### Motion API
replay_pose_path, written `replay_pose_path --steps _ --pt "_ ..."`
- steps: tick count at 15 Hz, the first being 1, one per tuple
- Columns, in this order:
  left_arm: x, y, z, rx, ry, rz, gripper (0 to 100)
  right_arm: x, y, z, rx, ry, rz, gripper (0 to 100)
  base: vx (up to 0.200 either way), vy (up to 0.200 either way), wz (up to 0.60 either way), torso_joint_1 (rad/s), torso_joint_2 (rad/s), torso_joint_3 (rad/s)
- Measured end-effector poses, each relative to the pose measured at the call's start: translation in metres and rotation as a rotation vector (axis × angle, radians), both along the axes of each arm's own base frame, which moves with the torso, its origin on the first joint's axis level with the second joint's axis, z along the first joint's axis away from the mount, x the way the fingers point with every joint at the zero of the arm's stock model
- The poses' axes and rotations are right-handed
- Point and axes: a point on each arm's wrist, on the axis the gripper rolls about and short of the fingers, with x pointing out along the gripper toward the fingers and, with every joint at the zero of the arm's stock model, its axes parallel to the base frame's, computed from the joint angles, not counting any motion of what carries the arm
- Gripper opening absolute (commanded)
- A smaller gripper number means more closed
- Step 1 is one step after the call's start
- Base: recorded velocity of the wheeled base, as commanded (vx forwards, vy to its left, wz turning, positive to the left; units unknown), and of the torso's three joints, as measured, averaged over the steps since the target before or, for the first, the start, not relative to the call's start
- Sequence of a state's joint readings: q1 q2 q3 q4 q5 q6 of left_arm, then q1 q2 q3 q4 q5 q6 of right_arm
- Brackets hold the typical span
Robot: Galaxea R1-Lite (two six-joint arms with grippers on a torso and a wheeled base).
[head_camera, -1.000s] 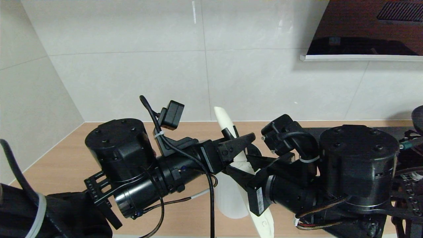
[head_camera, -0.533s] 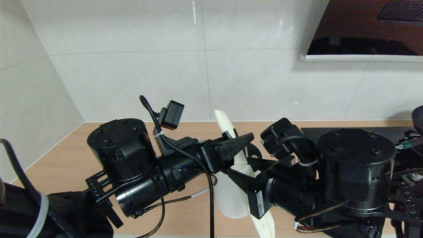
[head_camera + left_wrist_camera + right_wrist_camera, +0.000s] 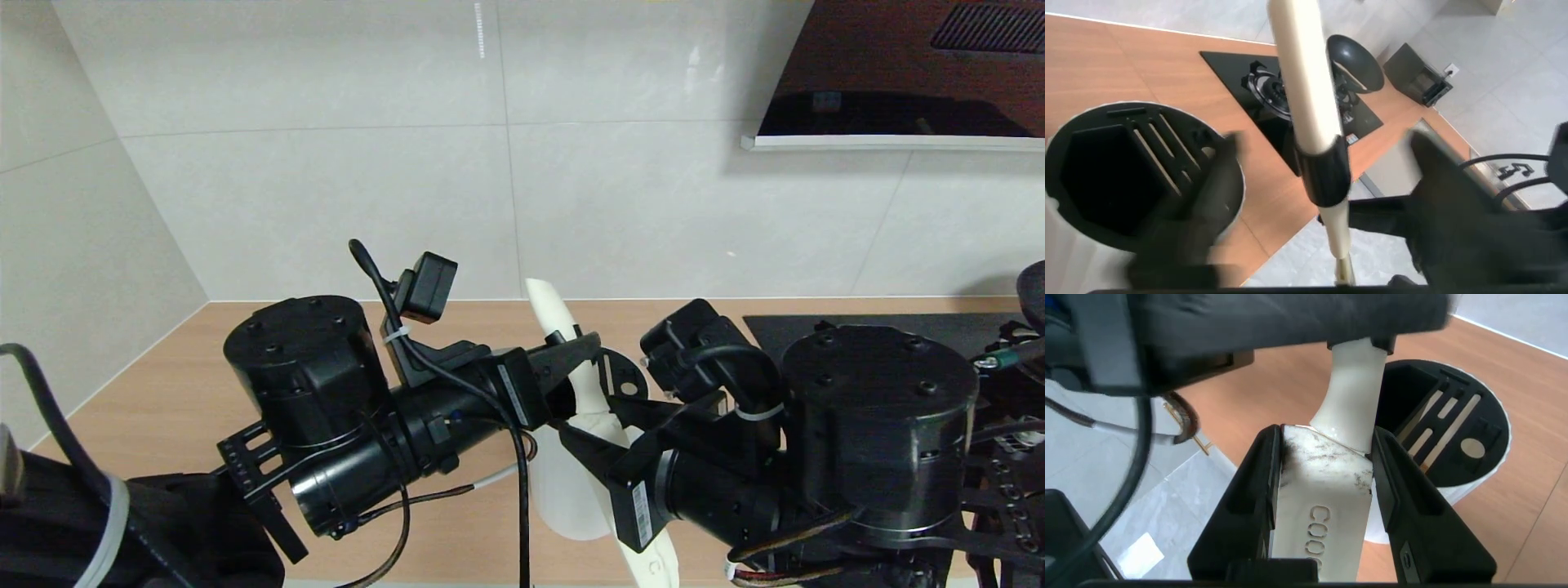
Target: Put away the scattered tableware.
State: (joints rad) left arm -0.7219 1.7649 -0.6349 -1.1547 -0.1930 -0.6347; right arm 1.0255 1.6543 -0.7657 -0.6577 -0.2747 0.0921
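Two black robot arms meet in mid-air above a pale wooden counter (image 3: 163,400). Between them a long cream utensil (image 3: 549,309) stands tilted, its rounded tip up towards the tiled wall and its broad end down. A white cylindrical holder (image 3: 563,490) stands on the counter below it; whether the utensil is right over the holder or just beside it cannot be told.

The head view shows the left tool (image 3: 584,371) around the upper handle and the right tool (image 3: 600,433) lower down. The left wrist view shows that the left tool is spread wide, with a gap either side of the handle, and that a black band rings the handle. The right wrist view shows the right tool clamped tight on the flat, lettered part, and the holder's black slotted insert beyond. A black cooktop (image 3: 898,327) lies on the right.
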Motion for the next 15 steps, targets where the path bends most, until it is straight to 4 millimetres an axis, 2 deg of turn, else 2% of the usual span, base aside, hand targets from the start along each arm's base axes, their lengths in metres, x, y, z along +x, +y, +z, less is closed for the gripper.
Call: replay_pose_path --steps 11,12,15 --pt "0.002 0.0005 -0.0009 0.002 0.002 0.006 0 -0.0001 -0.0022 -0.0013 -0.009 -0.004 -0.034 0 0.0 0.0 0.0 0.0 0.0 0.0" --pt "0.002 0.0005 -0.0009 0.002 0.002 0.006 0 0.0 -0.0022 -0.0012 -0.009 -0.005 -0.037 100 0.0 0.0 0.0 0.0 0.0 0.0" --pt "0.002 0.0006 0.0002 -0.001 -0.001 0.007 0 0.0 -0.0023 -0.0008 -0.007 -0.005 -0.039 100 0.0 0.0 0.0 0.0 0.0 0.0"
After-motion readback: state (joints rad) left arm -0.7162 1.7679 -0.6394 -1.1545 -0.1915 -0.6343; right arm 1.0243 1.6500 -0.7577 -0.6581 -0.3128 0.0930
